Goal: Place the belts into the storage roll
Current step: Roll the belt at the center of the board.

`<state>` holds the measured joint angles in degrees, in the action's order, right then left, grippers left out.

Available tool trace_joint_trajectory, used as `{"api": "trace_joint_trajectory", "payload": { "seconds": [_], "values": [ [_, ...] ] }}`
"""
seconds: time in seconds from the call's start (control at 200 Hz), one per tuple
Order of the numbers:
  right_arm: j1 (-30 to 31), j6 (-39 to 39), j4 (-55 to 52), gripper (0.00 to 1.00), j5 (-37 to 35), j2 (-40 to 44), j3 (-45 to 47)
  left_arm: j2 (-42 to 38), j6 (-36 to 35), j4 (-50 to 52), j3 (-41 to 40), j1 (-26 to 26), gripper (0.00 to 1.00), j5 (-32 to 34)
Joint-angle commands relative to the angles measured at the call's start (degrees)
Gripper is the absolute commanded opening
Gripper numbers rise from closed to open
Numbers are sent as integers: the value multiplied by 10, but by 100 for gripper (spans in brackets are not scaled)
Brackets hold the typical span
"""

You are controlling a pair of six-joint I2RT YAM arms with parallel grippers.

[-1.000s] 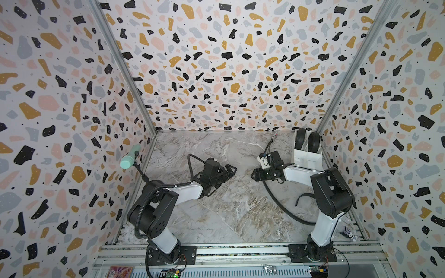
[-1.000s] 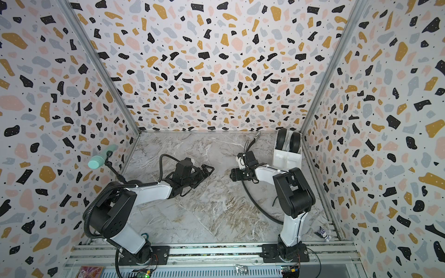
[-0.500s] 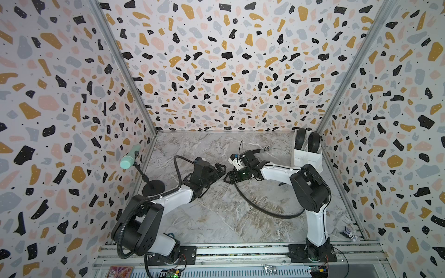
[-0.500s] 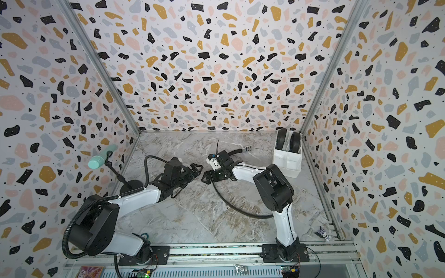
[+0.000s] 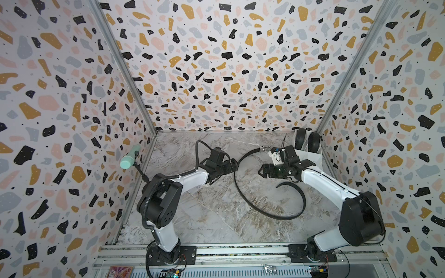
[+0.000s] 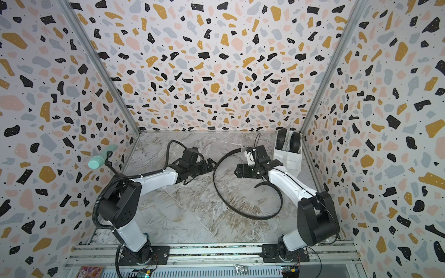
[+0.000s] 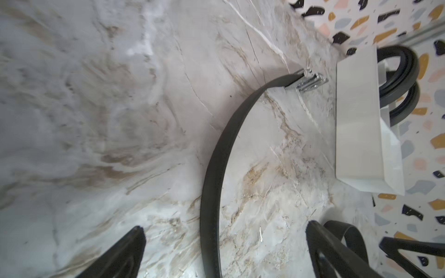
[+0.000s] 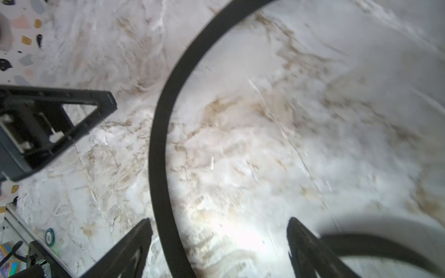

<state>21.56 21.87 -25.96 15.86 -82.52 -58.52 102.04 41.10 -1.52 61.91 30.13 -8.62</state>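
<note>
- Lying loose on the table (image 5: 204, 216), the thin belt (image 5: 238, 192) (image 6: 218, 192) sweeps in one wide open curve; its silver buckle (image 7: 310, 80) sits toward the back wall, near the storage roll (image 5: 310, 157)
- Just outside that curve, close beside the strap, is the left pincer (image 5: 234, 164); in its wrist view the thin belt (image 7: 209, 183) runs between the two spread fingers; jaws fully apart, nothing gripped
- Inside the curve is the right pincer (image 5: 260, 171), apart from the strap in both top views; jaws wide apart, nothing gripped; in its wrist view the thin belt (image 8: 157, 144) passes close beside one finger (image 8: 134, 248)
- Two coiled belts (image 5: 305, 140) stand on edge in the far end of the storage roll, at the back corner
- Not determinable: whether either pincer touches the strap, and where the roll's dividers run; the right wrist view is smeared; the right wrist partly hides the buckle in the top views; the strap's tail curls in toward the right forearm
- Both arms rise from the near rail with elbows up and forearms reaching low toward mid-table, the pincers pointing at each other across the strap
</note>
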Motion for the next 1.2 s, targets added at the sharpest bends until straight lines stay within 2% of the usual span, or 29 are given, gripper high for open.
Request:
{"api": "trace_joint_trajectory", "payload": {
  "seconds": [0.0, 0.17, 0.285, 0.4, 0.586, 0.716, 0.781, 0.911, 1.066, 1.196],
  "values": [
    [-23, 34, -98, 89, -65, 58, 46, 34, -64, 66, 17, 10, 98, 9],
    [-89, 77, -96, 89, -87, 163, 142, 69, -75, 67, 29, 28, 91, 6],
    [-142, 80, -101, 88, -106, 198, 170, 96, -83, 82, 51, 45, 87, 3],
    [-192, 70, -99, 88, -109, 201, 184, 109, -84, 82, 54, 51, 80, 2],
    [-213, 81, -81, 88, -140, 193, 190, 108, -88, 95, 44, 51, 62, 26],
    [-225, 95, -43, 87, -126, 173, 218, 100, -87, 93, 30, 51, 51, 35],
    [-225, 101, -26, 85, -114, 159, 235, 98, -87, 96, 25, 50, 43, 39],
    [-211, 101, -9, 80, -111, 139, 253, 82, -84, 98, 8, 42, 18, 51],
    [-144, 114, -6, 72, -118, 117, 248, 55, -98, 115, -16, 23, 0, 66],
    [-77, 144, 21, 46, -97, 84, 246, 31, -121, 138, -30, 2, 0, 81]
  ]
}}
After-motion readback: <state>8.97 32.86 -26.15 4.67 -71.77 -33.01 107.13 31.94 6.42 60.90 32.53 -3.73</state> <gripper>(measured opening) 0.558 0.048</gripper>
